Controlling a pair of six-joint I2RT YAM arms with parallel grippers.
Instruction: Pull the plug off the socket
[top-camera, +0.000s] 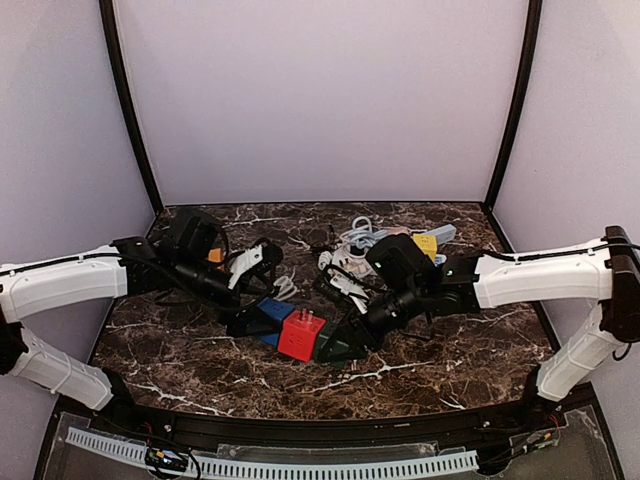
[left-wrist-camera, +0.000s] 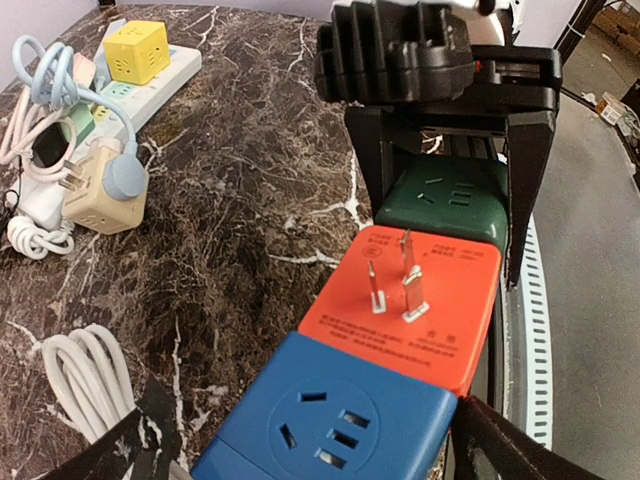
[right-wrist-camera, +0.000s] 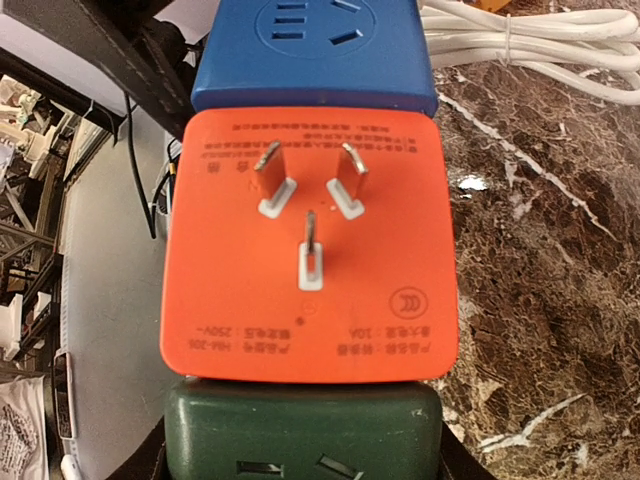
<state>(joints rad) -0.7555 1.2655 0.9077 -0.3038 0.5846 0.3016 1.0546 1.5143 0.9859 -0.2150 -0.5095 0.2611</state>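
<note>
Red cube (left-wrist-camera: 455, 300) abuts blue cube (left-wrist-camera: 330, 420) and green cube (left-wrist-camera: 450, 200).

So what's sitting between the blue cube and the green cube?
The red cube with three metal prongs on top, pressed against the blue cube and the green cube. Clearest in the right wrist view.

5 plastic cube sockets: 1 blue cube (left-wrist-camera: 330, 425), 1 orange-red cube (left-wrist-camera: 420, 300), 1 dark green cube (left-wrist-camera: 450, 200), 1 yellow cube (left-wrist-camera: 135, 50), 1 beige cube (left-wrist-camera: 88, 207). 3 metal prongs (right-wrist-camera: 312, 250) on the orange-red cube. 1 white power strip (left-wrist-camera: 178, 70). 1 tied white cable bundle (left-wrist-camera: 85, 375). 2 black grippers: left gripper (top-camera: 256, 318), right gripper (top-camera: 345, 342).
</note>
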